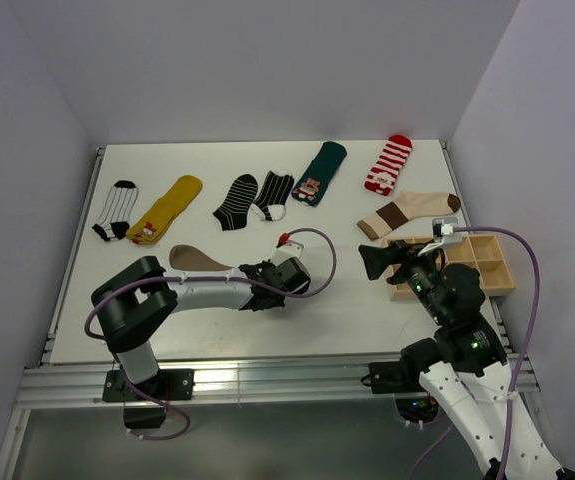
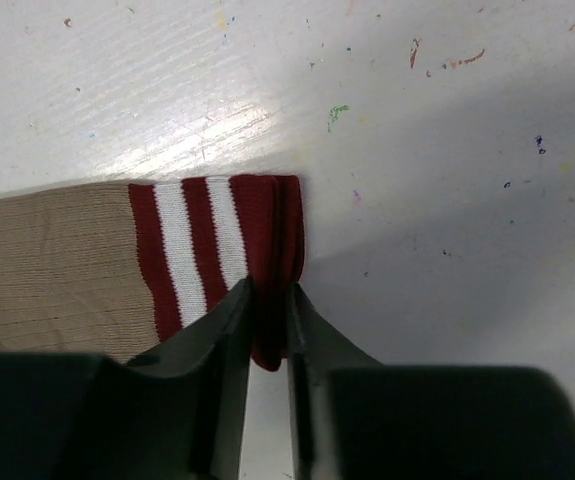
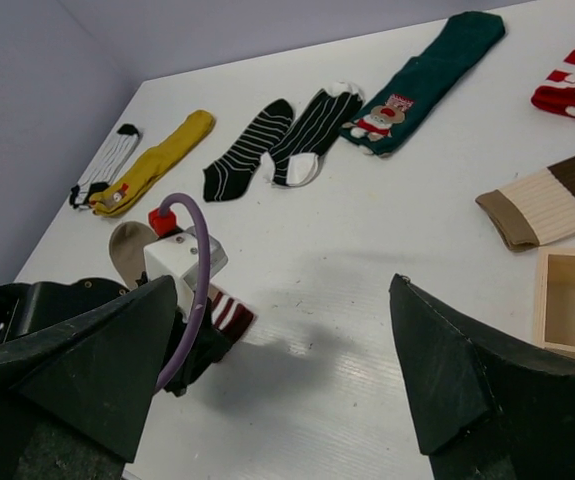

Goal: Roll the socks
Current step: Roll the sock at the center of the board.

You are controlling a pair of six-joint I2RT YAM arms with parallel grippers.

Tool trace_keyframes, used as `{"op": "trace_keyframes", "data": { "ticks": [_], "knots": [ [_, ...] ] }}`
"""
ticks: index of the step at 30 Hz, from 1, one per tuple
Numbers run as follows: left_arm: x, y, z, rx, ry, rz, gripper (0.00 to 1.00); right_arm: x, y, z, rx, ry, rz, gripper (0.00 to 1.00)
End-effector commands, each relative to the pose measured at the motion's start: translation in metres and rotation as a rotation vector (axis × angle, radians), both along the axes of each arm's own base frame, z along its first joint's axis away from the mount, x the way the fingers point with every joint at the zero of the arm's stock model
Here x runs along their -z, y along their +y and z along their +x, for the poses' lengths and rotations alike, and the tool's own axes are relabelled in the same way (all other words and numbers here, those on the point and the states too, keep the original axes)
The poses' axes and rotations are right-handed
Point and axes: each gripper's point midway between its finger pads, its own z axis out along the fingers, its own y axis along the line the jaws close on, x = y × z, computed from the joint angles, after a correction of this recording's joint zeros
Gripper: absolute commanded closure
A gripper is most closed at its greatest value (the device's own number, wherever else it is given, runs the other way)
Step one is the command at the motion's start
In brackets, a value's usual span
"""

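Left pincer [image 2: 268, 300] pinches the red-striped cuff [image 2: 207, 235] of the brown sock [image 2: 47, 265], which lies flat on the tabletop [image 2: 437, 140]. Right pincer [image 3: 277, 300] hangs spread, empty. It's a thin bite on the edge, so the cuff could slip free once rolling begins.

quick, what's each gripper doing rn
left gripper: shut on the brown sock, pinching its red and white striped cuff.
right gripper: open, holding nothing.

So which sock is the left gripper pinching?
The tan sock with the red-and-white striped cuff, lying apart from the far row; the left gripper clamps that cuff.
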Motion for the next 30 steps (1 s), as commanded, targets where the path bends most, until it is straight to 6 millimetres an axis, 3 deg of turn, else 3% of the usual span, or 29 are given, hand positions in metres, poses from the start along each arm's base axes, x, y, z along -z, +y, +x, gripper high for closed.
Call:
{"op": "trace_keyframes", "data": {
  "ticks": [1,2,4,5,8,12,16,19,27,30],
  "knots": [
    [0.012,-0.005,-0.011,0.021,0.052,0.017,0.79,-0.007,-0.002,0.003,0.019,-0.038,0.008,0.07],
    [0.014,-0.006,-0.011,0.025,0.06,0.016,0.82,-0.006,-0.003,0.004,0.025,-0.029,0.009,0.07],
    [0.011,-0.011,-0.01,0.03,0.061,0.003,0.99,-0.002,-0.004,0.007,0.039,-0.007,0.011,0.05],
    [0.01,-0.014,-0.01,0.03,0.063,-0.005,1.0,0.001,-0.005,0.008,0.058,0.018,0.03,0.0],
    [0.003,-0.024,-0.01,0.038,0.071,-0.045,1.0,0.011,-0.015,0.015,0.131,0.086,0.013,0.0],
    [-0.01,-0.038,-0.011,0.037,0.082,-0.138,1.0,0.021,-0.002,0.02,0.066,0.162,-0.037,0.0],
    [-0.01,-0.041,-0.016,0.0,0.146,-0.242,1.0,0.042,0.027,0.022,-0.07,0.252,-0.006,0.01],
    [-0.011,-0.039,-0.012,-0.051,0.177,-0.331,1.0,0.056,0.044,0.027,-0.105,0.3,0.061,0.12],
    [-0.039,-0.039,0.003,-0.122,0.239,-0.68,1.0,0.108,0.092,0.037,-0.075,0.528,0.132,0.16],
    [-0.039,-0.032,0.001,-0.151,0.255,-0.74,1.0,0.123,0.108,0.041,-0.053,0.587,0.145,0.18]
  ]
}}
